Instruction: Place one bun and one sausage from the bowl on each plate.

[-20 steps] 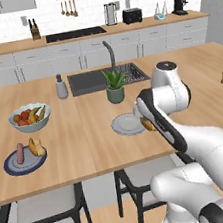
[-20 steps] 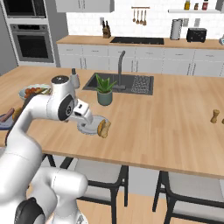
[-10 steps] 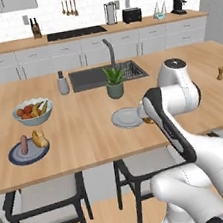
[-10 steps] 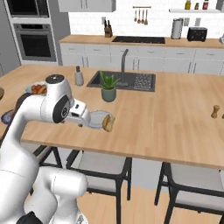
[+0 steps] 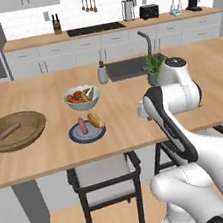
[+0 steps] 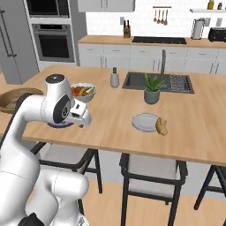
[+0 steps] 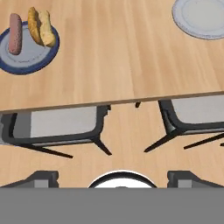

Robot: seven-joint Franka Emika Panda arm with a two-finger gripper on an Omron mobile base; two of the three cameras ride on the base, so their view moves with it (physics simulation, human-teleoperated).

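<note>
The jaws stand spread wide and hold nothing; the two dark tips of the gripper [image 7: 113, 178] rise far apart at the bottom of the hand view, which looks down past the counter's near edge at the stools below.

The wooden bowl [image 5: 24, 140] sits at the far left of the counter with one sausage [image 5: 9, 131] lying in it. The blue-rimmed plate [image 5: 87, 135] to its right, just in front of the fruit bowl [image 5: 81, 97], already carries a sausage and a bun. The pale grey plate [image 6: 145, 122] lies further right, near the potted plant [image 6: 152, 88], and a bun [image 6: 161, 126] rests at its right rim — whether it sits on the plate or just off it is hard to judge.

The remaining sausage looks light, firm and smooth — a round shape likely to roll or slip, so it is best pinched across its middle, jaws square to its length. The bowl's raised rim would force a descent from above.

In the right base view the arm's white body covers much of the wooden bowl and the blue-rimmed plate
</note>
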